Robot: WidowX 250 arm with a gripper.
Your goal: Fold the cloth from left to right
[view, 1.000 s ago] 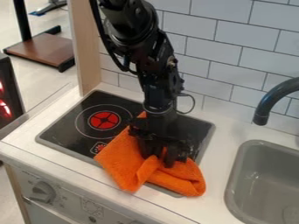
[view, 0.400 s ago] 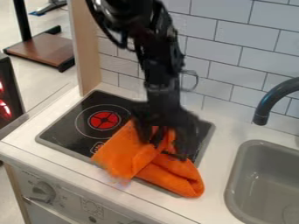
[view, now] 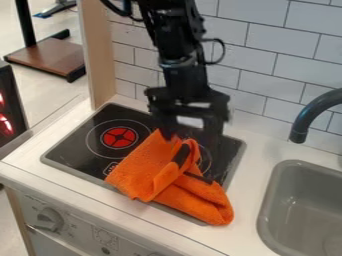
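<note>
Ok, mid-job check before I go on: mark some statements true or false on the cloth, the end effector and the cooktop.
1. The orange cloth lies over part of the black cooktop. True.
2. The cloth is spread flat, with no folds. False: it is bunched, with folds overlapping.
3. The fingers of the end effector are spread apart. True.
4. The cloth covers the red burner mark. False: the mark is uncovered.
5. The cloth is inside the grey sink. False: it is on the cooktop side.
</note>
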